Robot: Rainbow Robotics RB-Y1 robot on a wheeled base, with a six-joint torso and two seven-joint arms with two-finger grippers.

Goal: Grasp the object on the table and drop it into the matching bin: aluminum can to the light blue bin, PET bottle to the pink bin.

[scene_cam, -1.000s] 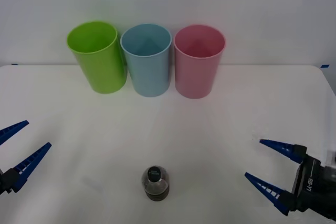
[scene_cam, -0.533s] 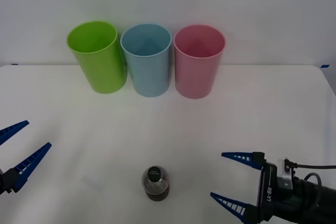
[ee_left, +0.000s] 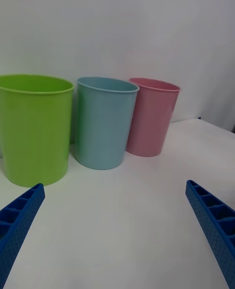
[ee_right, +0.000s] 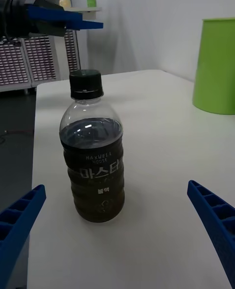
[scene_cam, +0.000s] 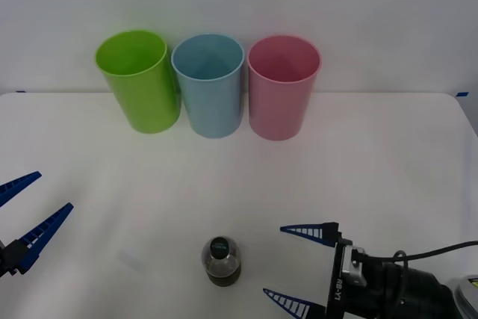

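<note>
Three bins, lime green bin point(scene_cam: 138, 80), light blue bin point(scene_cam: 208, 84), pink bin point(scene_cam: 283, 86); one PET bottle point(scene_cam: 222, 261).

The right gripper point(scene_cam: 291, 265) has slid leftward, fingers spread, nearing the bottle point(scene_cam: 222, 261).

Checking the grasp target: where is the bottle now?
The PET bottle stands upright near the table's front edge, just left of the open right gripper.

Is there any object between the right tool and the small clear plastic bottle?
No. Only bare white table separates the open right tool from the small clear plastic bottle with dark contents.
</note>
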